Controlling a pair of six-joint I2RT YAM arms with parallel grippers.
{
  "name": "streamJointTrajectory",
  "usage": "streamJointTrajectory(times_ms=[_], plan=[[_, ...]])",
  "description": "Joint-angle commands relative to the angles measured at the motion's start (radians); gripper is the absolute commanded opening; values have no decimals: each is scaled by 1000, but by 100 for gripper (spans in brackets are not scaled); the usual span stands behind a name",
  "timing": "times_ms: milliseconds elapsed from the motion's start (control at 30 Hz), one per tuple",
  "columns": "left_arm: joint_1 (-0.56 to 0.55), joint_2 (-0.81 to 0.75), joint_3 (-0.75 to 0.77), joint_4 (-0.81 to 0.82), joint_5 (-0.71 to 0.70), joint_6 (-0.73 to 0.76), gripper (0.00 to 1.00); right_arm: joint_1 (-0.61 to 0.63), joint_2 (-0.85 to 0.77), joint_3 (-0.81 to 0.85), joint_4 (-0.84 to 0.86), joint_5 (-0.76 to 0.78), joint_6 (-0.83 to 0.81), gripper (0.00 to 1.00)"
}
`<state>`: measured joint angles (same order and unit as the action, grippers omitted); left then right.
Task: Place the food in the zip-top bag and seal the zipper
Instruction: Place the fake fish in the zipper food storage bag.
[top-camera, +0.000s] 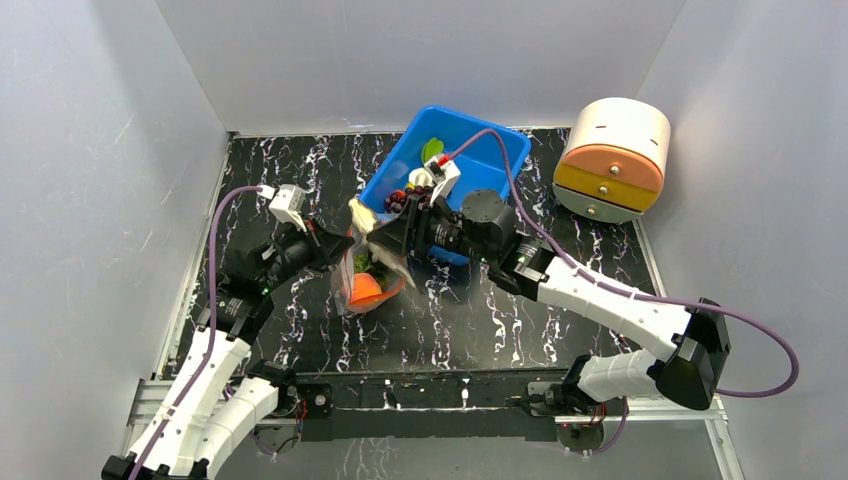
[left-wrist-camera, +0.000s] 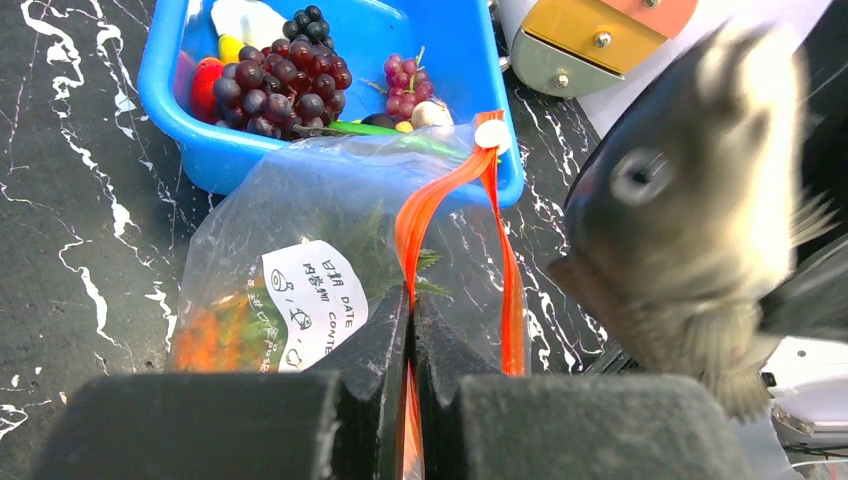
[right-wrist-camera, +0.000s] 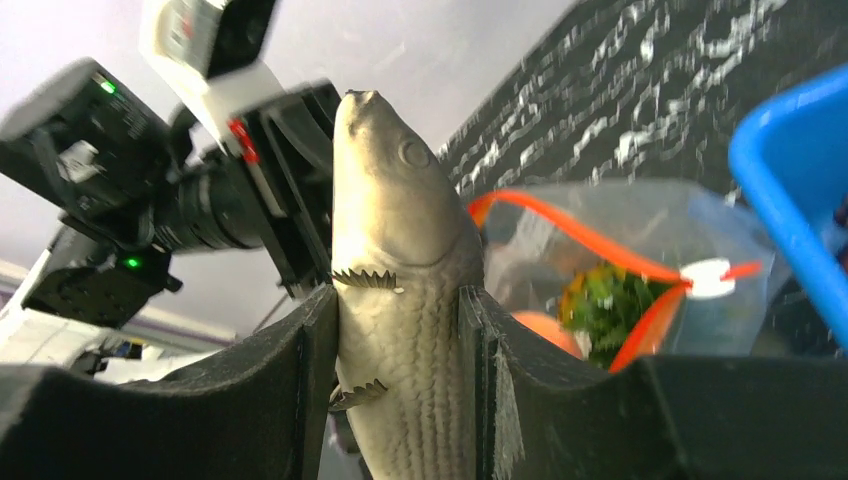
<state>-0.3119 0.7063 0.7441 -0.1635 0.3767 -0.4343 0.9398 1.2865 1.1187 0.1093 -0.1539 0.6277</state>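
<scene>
Pineapple (top-camera: 365, 290) bagged; left gripper (left-wrist-camera: 410, 300) pinches the zipper (left-wrist-camera: 440, 195); right gripper (right-wrist-camera: 398, 295) clamps a fish (right-wrist-camera: 390, 200) beside the zip-top bag (top-camera: 345, 285); grapes (top-camera: 398, 198), at its one o'clock, and sealing remain.

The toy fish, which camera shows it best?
Right wrist: the fish fills the centre, sharp, clamped in the right hand. Left wrist shows it blurred at the right edge; top view shows most of it, pale, either side of the gripper.

Grey fish (right-wrist-camera: 400, 250) beside open bag (right-wrist-camera: 690, 225).
</scene>
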Motion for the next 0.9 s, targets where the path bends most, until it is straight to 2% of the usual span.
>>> streamJointTrajectory(times_ms=[0, 267, 400, 500, 700, 867], plan=[[-1, -24, 27, 66, 10, 12, 0, -1, -54, 74, -224, -31, 61, 32], [-2, -39, 41, 74, 34, 52, 0, 1, -64, 100, -456, 26, 85, 36], [-1, -26, 35, 79, 86, 67, 0, 0, -20, 120, -473, 17, 91, 38], [-1, -17, 17, 94, 136, 63, 0, 0, 48, 140, -480, -17, 85, 43], [-2, -4, -8, 112, 219, 39, 0, 6, 199, 247, -583, -36, 85, 46], [-1, 16, -9, 100, 259, 42, 0, 21, 241, 311, -592, 13, 98, 56]])
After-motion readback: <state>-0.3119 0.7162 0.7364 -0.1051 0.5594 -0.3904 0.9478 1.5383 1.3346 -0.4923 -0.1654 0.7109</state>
